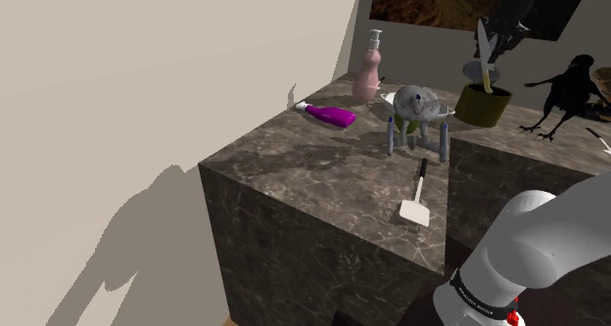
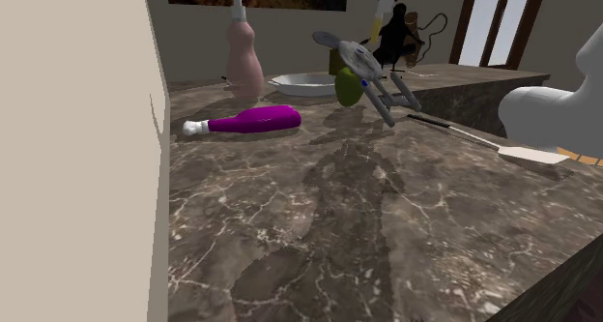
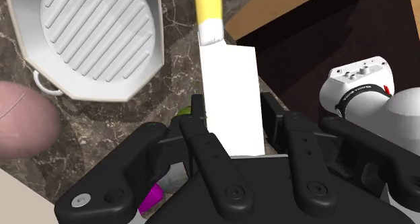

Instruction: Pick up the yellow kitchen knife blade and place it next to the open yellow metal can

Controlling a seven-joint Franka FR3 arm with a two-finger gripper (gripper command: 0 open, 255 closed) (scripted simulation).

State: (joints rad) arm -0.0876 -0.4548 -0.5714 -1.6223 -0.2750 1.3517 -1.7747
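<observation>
Your hand [image 3: 233,109] is clenched on the knife [image 3: 229,68], with one finger on each side of its white blade, and the yellow handle points away from the hand. In the shoulder view the knife hangs in the air just above the open yellow-green can [image 1: 483,106] at the far end of the bench [image 1: 294,167]. A white ribbed pan [image 3: 94,38] sits on the bench near the can.
</observation>
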